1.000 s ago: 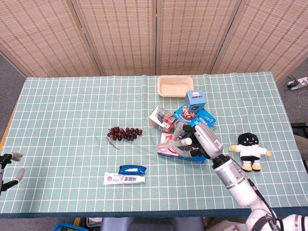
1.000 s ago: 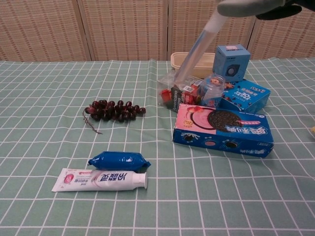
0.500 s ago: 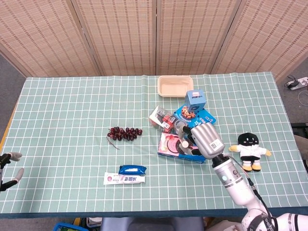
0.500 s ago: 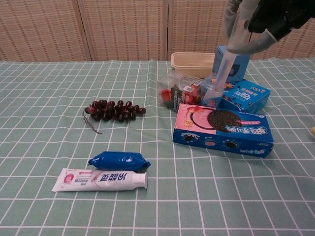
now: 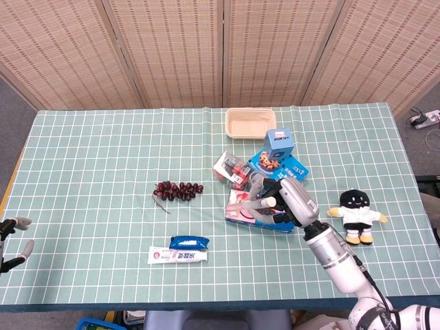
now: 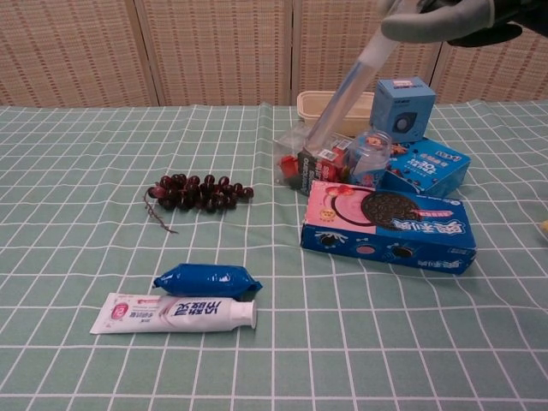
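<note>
My right hand (image 5: 294,197) hovers over the pink and blue cookie box (image 5: 256,212) and grips a long pale tube (image 5: 250,203) that points left. In the chest view the right hand (image 6: 445,14) sits at the top edge, and the tube (image 6: 347,87) slants down-left toward the clear snack packet (image 6: 315,157) without touching it. My left hand (image 5: 14,237) hangs off the table's near left corner with its fingers apart and nothing in them.
Dark grapes (image 5: 178,190) lie mid-table, with a toothpaste tube (image 5: 177,256) and a blue packet (image 5: 189,242) nearer the front. A beige tray (image 5: 250,122), a blue cube box (image 5: 279,142), a small jar (image 6: 369,157) and a flat blue box (image 6: 425,165) cluster behind. A plush doll (image 5: 355,214) lies right.
Half a second ago the right hand was turned so the tube pointed steeply down by the jar. It has rolled back, and the tube slants left as it did a second ago.
</note>
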Controlling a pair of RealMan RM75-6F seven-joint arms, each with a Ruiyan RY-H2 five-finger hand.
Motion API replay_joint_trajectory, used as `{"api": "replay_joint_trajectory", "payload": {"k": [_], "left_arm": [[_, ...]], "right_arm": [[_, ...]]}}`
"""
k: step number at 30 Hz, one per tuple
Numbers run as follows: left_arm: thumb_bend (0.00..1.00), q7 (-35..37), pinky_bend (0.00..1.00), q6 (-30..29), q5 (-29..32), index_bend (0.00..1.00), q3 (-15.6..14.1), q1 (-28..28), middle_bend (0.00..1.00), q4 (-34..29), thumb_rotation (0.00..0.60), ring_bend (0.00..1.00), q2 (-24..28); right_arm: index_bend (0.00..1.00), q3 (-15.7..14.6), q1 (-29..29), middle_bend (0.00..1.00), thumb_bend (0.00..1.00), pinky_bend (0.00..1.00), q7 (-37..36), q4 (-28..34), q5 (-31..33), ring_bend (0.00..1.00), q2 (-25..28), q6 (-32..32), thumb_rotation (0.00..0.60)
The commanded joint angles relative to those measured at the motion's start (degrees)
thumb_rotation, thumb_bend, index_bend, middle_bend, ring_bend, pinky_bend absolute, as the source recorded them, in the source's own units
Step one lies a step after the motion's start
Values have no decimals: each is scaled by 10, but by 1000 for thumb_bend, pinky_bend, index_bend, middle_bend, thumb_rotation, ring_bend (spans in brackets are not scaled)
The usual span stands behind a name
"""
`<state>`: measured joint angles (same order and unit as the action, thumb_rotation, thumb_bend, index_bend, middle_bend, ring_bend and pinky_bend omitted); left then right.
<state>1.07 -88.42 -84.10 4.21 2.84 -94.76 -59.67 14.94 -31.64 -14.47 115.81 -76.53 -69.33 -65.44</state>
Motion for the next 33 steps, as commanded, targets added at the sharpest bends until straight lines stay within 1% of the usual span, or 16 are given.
{"api": "replay_joint_trajectory", "payload": {"k": [1, 5, 7, 8, 9, 12, 15, 19, 22, 25, 28, 31, 33], "left_arm": [[331, 0, 635, -1, 0, 466, 0, 0, 450, 0, 600, 439, 0], [331, 0, 635, 0, 0, 466, 0, 0, 450, 0, 600, 439, 0], [331, 0, 635, -1, 0, 466, 1, -1, 450, 0, 600, 439, 1], [331, 1, 635, -2, 0, 466, 1, -1, 450, 0, 600, 439, 1], [331, 1, 635, -3, 0, 467, 1, -1, 450, 0, 600, 439, 1], [331, 2, 635, -4, -1, 467, 1, -2, 450, -1, 600, 439, 2], [331, 4, 635, -5, -1, 467, 2, -2, 450, -2, 600, 439, 3], [331, 4, 634, -5, -2, 467, 1, -3, 450, -1, 600, 439, 3], [331, 4, 635, -6, -2, 467, 1, -3, 450, -2, 600, 439, 3], [331, 3, 635, -7, -3, 467, 1, -3, 450, -3, 600, 439, 3], [331, 3, 635, -7, -3, 467, 1, -3, 450, -3, 600, 439, 3], [331, 2, 635, -6, -4, 467, 1, -3, 450, -3, 600, 439, 3], [331, 2, 635, -7, -4, 467, 1, -3, 450, -3, 600, 439, 3]], "right_arm": [[705, -16, 3, 1000, 353, 1000, 174, -41, -12, 1000, -15, -21, 600], [705, -25, 1, 1000, 353, 1000, 296, -59, -5, 1000, -44, -47, 600], [705, -26, 0, 1000, 353, 1000, 324, -61, -2, 1000, -57, -56, 600], [705, -25, 0, 1000, 353, 1000, 326, -60, -1, 1000, -61, -57, 600], [705, -24, 0, 1000, 353, 1000, 322, -58, 1, 1000, -63, -57, 600], [705, -20, 0, 1000, 352, 1000, 276, -46, 5, 1000, -63, -49, 600], [705, -14, 1, 1000, 353, 1000, 192, -31, 4, 1000, -52, -32, 600], [705, -10, 5, 1000, 354, 1000, 84, -22, -19, 1000, -35, -18, 600], [706, -10, 8, 1000, 353, 1000, 27, -19, -35, 1000, -28, -16, 600], [708, -13, 9, 1000, 353, 1000, -7, -16, -43, 1000, -17, -9, 600], [710, -16, 9, 1000, 353, 1000, 4, -21, -45, 1000, -10, -7, 600], [720, -22, 10, 1000, 358, 1000, 58, -32, -39, 1000, -12, -12, 600], [721, -27, 9, 1000, 388, 1000, 111, -41, -32, 1000, -15, -13, 600]]}}
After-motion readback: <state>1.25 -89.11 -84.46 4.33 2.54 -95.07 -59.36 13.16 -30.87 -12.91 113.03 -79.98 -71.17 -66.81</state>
